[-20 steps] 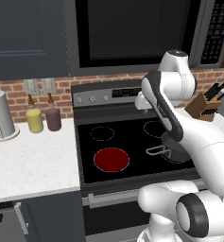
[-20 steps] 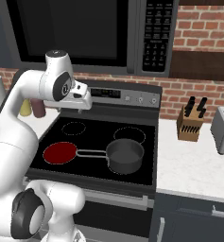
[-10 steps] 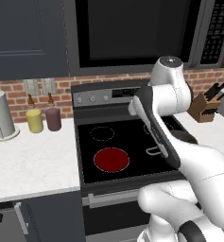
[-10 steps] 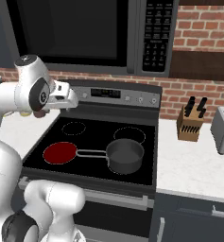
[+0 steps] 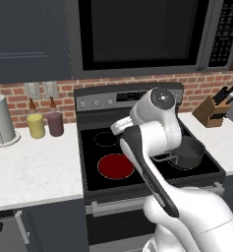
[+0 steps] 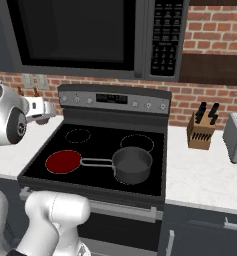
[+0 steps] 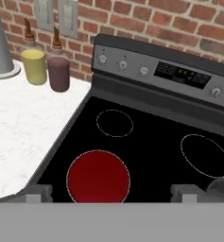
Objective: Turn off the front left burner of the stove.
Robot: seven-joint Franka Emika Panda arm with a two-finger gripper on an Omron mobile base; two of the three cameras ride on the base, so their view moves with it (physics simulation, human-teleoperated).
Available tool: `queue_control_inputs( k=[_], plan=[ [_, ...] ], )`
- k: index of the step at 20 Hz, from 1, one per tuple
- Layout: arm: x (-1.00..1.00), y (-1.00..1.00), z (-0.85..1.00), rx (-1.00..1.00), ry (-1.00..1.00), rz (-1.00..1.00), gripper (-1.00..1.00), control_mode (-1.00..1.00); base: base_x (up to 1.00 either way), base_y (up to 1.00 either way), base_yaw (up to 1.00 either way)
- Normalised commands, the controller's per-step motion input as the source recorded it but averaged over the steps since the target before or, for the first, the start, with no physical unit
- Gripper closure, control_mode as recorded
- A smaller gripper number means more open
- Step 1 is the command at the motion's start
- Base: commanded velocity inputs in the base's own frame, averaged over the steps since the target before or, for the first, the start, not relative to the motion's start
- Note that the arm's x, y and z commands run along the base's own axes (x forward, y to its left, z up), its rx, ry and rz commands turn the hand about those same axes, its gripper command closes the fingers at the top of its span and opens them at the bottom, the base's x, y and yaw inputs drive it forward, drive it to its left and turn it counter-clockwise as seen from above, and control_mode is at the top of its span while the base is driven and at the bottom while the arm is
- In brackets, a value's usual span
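The stove point(image 5: 137, 101) has a flat black glass top and a steel back panel. Its front left burner point(image 5: 115, 166) point(image 6: 63, 162) point(image 7: 99, 176) glows solid red. Small knobs point(image 7: 102, 59) and a digital display point(image 7: 179, 73) sit on the back panel. My gripper point(image 7: 111, 193) hangs above the front left of the cooktop, looking down and back toward the panel. Its two fingertips point(image 7: 38, 193) stand wide apart, open, with nothing between them. In the right base view the hand point(image 6: 40, 109) is at the stove's left edge.
A dark saucepan point(image 6: 132, 164) sits on the front right zone, its handle pointing toward the red burner. Yellow point(image 5: 36, 125) and maroon point(image 5: 54, 123) canisters and a paper-towel roll point(image 5: 1, 120) stand on the left counter. A knife block point(image 6: 200, 131) and toaster point(image 6: 236, 137) are on the right. A microwave point(image 6: 90, 35) hangs overhead.
The arm has swung left across the stove, carrying the hand from the stove's middle to above its front left. The gripper stayed open.
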Motion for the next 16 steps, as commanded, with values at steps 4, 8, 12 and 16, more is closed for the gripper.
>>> queue_control_inputs(
  k=[4,8,12,16],
  plan=[
    [0.0,0.88,0.0,0.0,-0.28,0.09,-1.0,-1.0,0.0,0.0,0.0],
    [0.0,0.76,-0.02,0.0,-0.25,0.07,-1.0,-1.0,0.0,0.0,0.0],
    [0.03,0.44,0.0,0.0,-0.22,0.02,-1.0,-1.0,0.0,0.0,0.0],
    [0.12,0.02,-0.03,0.0,-0.16,0.0,-1.0,-1.0,0.0,0.0,0.0]
  ],
)
